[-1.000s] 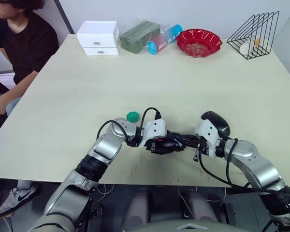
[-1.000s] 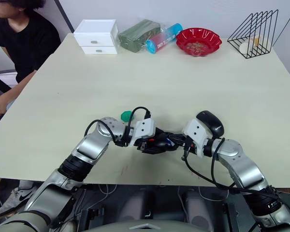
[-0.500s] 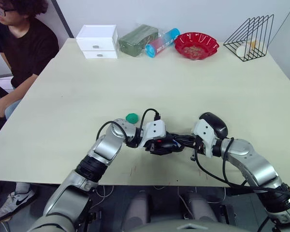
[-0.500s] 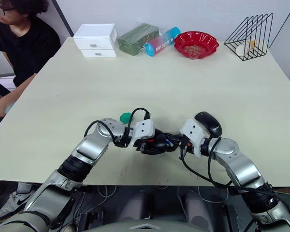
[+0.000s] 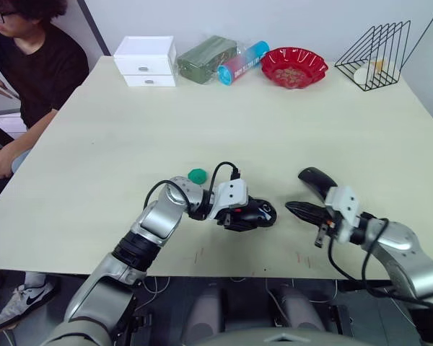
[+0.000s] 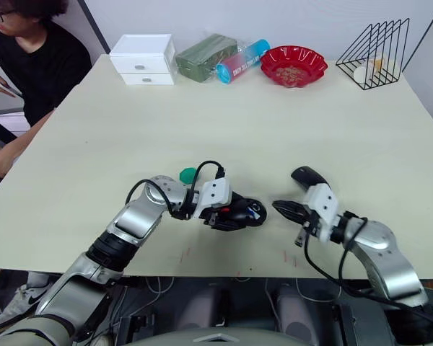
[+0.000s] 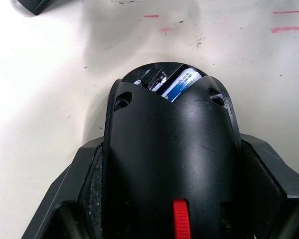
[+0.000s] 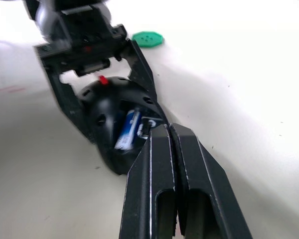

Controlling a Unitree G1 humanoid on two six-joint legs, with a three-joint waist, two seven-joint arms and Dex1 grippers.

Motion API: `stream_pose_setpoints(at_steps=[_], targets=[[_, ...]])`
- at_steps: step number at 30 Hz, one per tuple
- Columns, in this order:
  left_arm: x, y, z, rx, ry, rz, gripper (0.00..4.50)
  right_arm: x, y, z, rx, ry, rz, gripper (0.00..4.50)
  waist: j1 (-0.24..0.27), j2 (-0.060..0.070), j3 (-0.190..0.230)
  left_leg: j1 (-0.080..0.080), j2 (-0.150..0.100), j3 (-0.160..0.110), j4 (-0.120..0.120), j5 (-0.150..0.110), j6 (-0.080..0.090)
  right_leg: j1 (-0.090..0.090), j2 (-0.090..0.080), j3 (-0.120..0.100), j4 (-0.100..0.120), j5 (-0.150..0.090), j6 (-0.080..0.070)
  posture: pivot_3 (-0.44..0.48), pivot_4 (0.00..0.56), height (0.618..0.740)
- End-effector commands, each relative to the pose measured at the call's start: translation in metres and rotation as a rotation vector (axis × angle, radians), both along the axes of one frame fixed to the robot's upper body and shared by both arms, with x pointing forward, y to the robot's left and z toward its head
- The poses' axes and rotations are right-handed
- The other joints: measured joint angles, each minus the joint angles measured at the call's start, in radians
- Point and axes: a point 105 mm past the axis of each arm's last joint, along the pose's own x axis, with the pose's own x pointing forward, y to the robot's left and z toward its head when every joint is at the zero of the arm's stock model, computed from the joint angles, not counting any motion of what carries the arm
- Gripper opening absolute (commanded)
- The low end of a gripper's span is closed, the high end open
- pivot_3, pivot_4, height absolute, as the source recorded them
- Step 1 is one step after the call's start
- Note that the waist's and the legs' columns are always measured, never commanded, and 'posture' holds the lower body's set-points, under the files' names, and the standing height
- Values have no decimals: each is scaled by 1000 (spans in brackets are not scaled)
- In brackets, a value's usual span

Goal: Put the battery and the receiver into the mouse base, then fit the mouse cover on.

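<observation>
From the head camera, the left gripper (image 5: 244, 214) is clamped on the mouse base (image 5: 256, 213) near the front edge of the table (image 5: 274, 122); the right gripper (image 5: 294, 210) is a little apart from it, its fingers pressed together and empty; the mouse cover (image 5: 314, 179) lies just behind the right wrist; a small green disc (image 5: 197, 175) sits beside the left arm.

In the left wrist view, the base is held between both black fingers (image 7: 74, 194); the battery (image 7: 182, 83) and the receiver (image 7: 151, 78) lie inside its open compartment.

In the right wrist view, the closed fingers (image 8: 162, 164) point at the base; the battery and receiver are side by side in it.
</observation>
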Motion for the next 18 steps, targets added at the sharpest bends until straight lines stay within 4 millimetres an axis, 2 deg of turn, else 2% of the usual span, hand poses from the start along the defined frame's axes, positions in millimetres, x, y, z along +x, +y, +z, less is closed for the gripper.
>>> stream_pose_setpoints(at_steps=[1, 3, 7, 8, 12, 15, 18], targets=[[-3, 6, -12, 53, 29, 4, 2914, -12, -15, 16, 12, -62, 4, 1301, 0, 0, 0, 0, 0, 0, 0, 0, 0, 0, 0, 0, 0, 0, 0, 0, 150, 740], [-4, 7, -12, 54, 31, 5, 2914, -22, -26, 16, 9, -57, 7, 2175, -2, 0, 0, 0, 0, 0, 0, 0, 0, 0, 0, 0, 0, 0, 0, 0, 150, 740], [-4, 9, -12, 59, 32, 6, 2914, -32, -44, 17, -3, -73, -22, 4238, -3, 0, 0, 1, 0, 0, 0, 0, 0, 0, 0, 0, 0, 0, 0, 0, 150, 740], [-4, 10, -12, 61, 31, 7, 2914, -36, -50, 18, 1, -81, -30, 4421, -4, 0, 0, 1, 0, 0, 0, 0, 0, 0, 0, 1, 0, 0, 0, 0, 150, 740], [-3, 10, -10, 60, 29, 11, 2914, -45, -65, 19, 3, -85, -52, 4421, -6, 0, 0, 1, 0, 0, 0, 0, 0, 0, 0, 1, 0, 0, 0, 0, 150, 740], [-3, 11, -10, 63, 29, 11, 2914, -55, -88, 18, -3, -63, -83, 4421, -6, 0, 0, 1, 0, 0, 0, 0, 0, 0, 0, 1, 0, 0, 0, 0, 150, 740], [-4, 12, -10, 63, 31, 13, 2914, -62, -100, 17, -5, -49, -91, 4421, -6, 0, 1, 1, 0, 0, 0, 0, 0, 0, 0, 1, 0, 0, 0, 0, 150, 740]])
